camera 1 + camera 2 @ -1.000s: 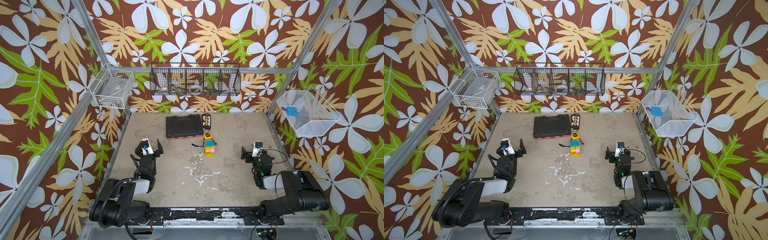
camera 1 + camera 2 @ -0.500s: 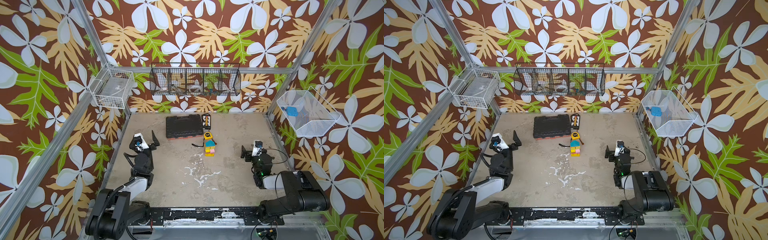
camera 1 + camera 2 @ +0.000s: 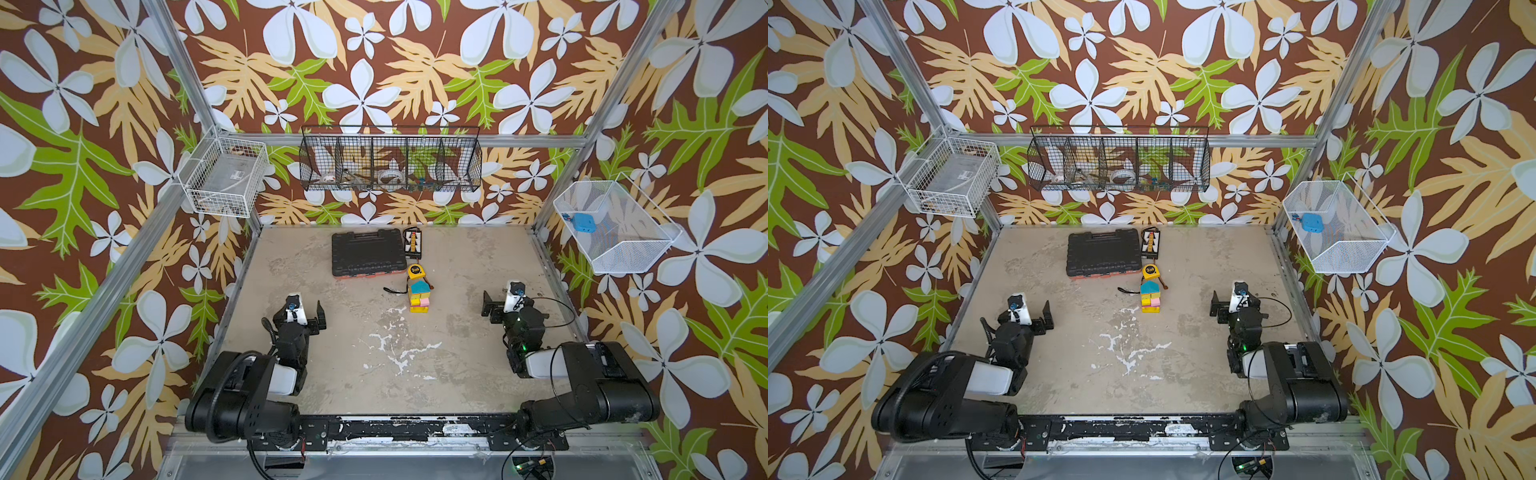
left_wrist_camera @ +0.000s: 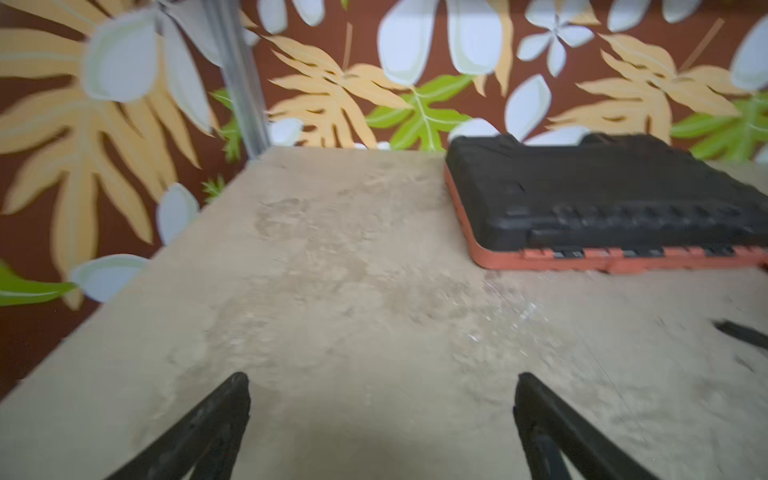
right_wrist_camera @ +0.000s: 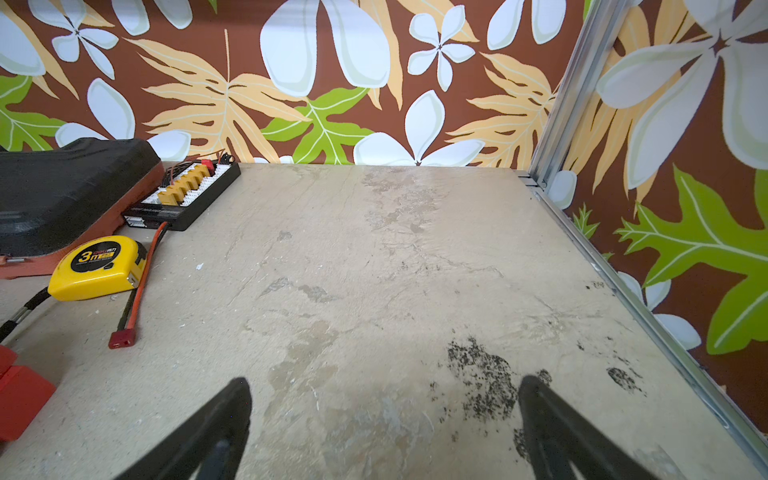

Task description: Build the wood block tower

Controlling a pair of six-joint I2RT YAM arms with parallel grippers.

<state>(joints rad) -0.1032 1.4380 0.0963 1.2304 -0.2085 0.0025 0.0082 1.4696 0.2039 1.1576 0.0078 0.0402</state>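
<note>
Tower, just beside tape measure: likely light, stiff, smooth-painted, tippy; grip flat opposite sides. Left end effector, right end effector: spread wide, empty.

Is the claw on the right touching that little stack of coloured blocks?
Apart. Both top views show a stretch of bare table between the right gripper and the tower. The right wrist view shows its jaws open with nothing between them.
</note>
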